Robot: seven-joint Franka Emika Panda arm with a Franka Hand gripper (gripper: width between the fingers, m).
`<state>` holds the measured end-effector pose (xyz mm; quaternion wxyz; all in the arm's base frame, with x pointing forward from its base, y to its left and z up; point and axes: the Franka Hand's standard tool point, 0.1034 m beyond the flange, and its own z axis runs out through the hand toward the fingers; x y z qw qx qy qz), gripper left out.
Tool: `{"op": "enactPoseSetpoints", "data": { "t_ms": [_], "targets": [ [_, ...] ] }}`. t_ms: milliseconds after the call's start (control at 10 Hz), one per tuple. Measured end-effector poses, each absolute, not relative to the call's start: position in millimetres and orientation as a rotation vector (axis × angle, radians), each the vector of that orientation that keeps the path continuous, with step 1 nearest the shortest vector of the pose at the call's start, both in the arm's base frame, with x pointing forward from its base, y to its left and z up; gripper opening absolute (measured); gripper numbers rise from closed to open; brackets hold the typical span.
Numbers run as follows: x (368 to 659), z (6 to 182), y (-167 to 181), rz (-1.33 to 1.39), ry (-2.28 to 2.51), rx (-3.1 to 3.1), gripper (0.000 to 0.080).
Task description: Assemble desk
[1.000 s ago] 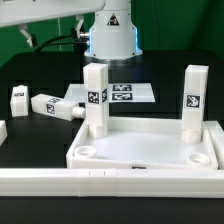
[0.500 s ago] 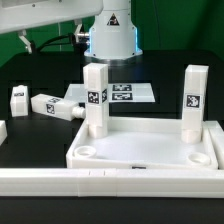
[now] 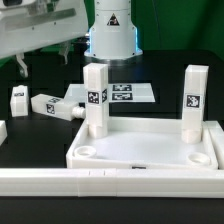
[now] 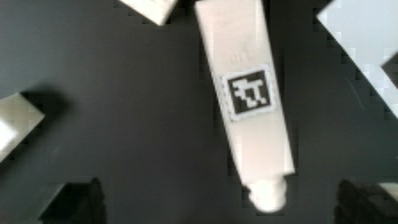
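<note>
Currently claw (image 4: 222, 202) spread wide, empty, over smooth white rectangular leg (image 4: 231, 40); square tag (image 4: 249, 95), rounded peg tip (image 4: 267, 192).

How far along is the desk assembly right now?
Done: two legs stand upright at the desk top's far corners. In hand: nothing held; the open gripper is over a lying leg. Left: both near sockets are empty, and another loose leg sits on the table.

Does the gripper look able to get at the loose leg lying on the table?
Probably yes. The wrist view shows the lying leg beneath the open gripper, between its fingers, with nothing covering it.
</note>
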<state>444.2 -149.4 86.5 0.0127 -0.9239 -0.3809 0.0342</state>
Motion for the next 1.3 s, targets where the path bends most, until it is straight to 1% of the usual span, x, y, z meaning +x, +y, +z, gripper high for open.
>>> {"op": "enactPoseSetpoints", "data": {
  "t_ms": [400, 600, 900, 1100, 1300],
  "targets": [
    [442.1, 83.5, -150.3, 0.106, -1.225, -2.867, 0.0649],
    [430.1, 62.5, -148.0, 0.124, -1.304, -2.847, 0.0649],
    [420.1, 39.6, -152.6, 0.184, -1.306, -2.841, 0.0649],
    [416.0, 29.6, -154.2, 0.215, -1.305, -2.835, 0.0649],
    [417.3, 27.6, -154.9, 0.22, -1.306, -2.836, 0.0649]
  ]
}}
